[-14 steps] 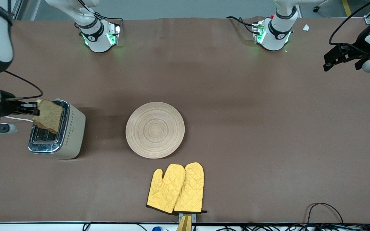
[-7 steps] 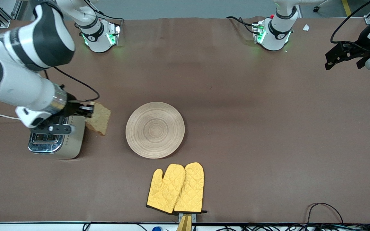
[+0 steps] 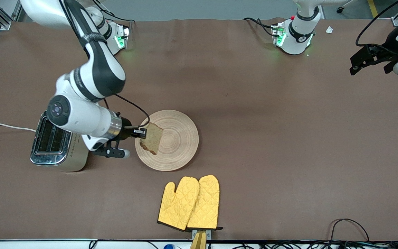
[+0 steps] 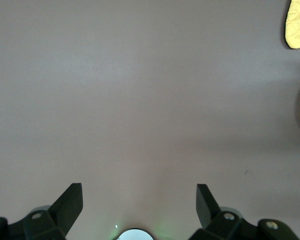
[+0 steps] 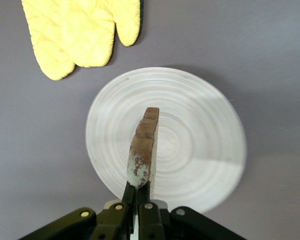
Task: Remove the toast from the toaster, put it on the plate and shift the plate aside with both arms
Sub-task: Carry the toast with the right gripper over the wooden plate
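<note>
We see the right gripper [image 3: 143,133] pinching the toast [image 3: 151,138] edge-on over the plate [image 3: 181,138]; released upright, it may topple off. Left gripper [image 3: 365,62], spread, waits upper right.

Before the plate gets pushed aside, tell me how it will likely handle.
The plate looks like rigid pale wood, so it should slide flat without flexing. It is wide and low, so tipping seems unlikely. On the brown table cover it may drag somewhat; the toast in the right gripper hangs over it.
</note>
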